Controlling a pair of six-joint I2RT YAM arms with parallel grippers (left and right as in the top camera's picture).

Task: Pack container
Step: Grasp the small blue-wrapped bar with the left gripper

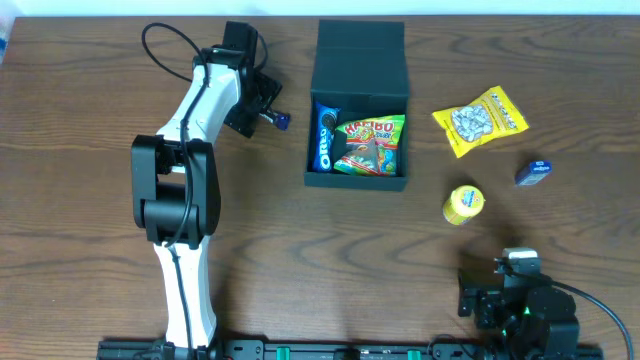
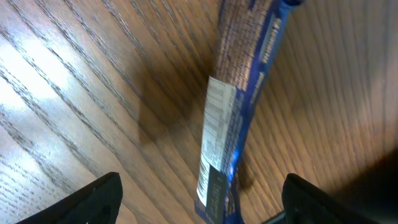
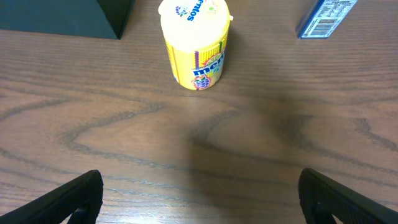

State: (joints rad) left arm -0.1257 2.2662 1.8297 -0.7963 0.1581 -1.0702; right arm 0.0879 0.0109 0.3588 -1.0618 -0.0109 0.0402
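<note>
The container is found far-centre on the surface, lid flipped open. Left hand is spread wide around a blue snack bar; right hand is spread wide too, near a yellow tub.

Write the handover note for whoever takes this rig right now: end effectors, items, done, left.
Dark teal-green square container: lid open; blue Oreo packet and green Haribo bag inside.
Left end effector: open, over the blue-wrapped snack bar on the table left of the container; not gripped.
Right end effector: open, empty, facing the yellow cylindrical Mentos tub.
Left to pack: the bar, the tub, the yellow printed pouch and the small blue box, all on the table; then probably close the lid.
</note>
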